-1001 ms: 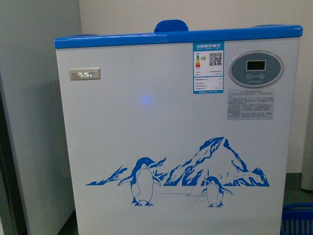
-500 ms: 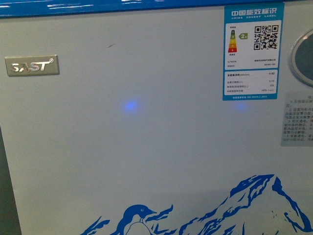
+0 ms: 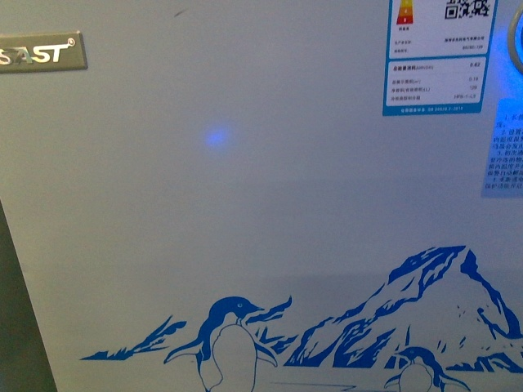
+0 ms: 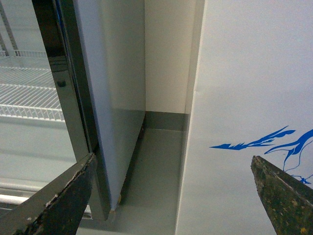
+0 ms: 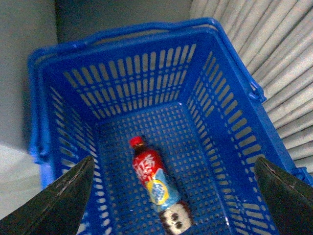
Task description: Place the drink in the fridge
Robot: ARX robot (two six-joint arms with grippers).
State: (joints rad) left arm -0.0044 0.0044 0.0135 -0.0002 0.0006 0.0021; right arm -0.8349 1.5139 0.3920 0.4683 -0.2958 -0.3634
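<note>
The drink [image 5: 151, 178], a small bottle with a red cap and a red label, lies on its side on the floor of a blue plastic basket [image 5: 122, 83]. My right gripper [image 5: 173, 160] hangs open above the basket, its fingers wide either side of the bottle and clear of it. The fridge [image 3: 245, 204] fills the front view as a white panel with a blue penguin-and-mountain picture. The same white panel [image 4: 244, 98] shows in the left wrist view. My left gripper [image 4: 172, 159] is open and empty beside the fridge's corner.
A tall grey glass-door cabinet [image 4: 83, 98] with white wire shelves stands close beside the fridge. A narrow strip of grey floor [image 4: 156, 161] runs between them. A pale ribbed surface [image 5: 274, 49] borders the basket. An energy label [image 3: 437, 57] is on the fridge front.
The front view has closed in on the fridge front. The blue top rim and the control panel have slid out of frame, and the penguin picture now looks larger.
</note>
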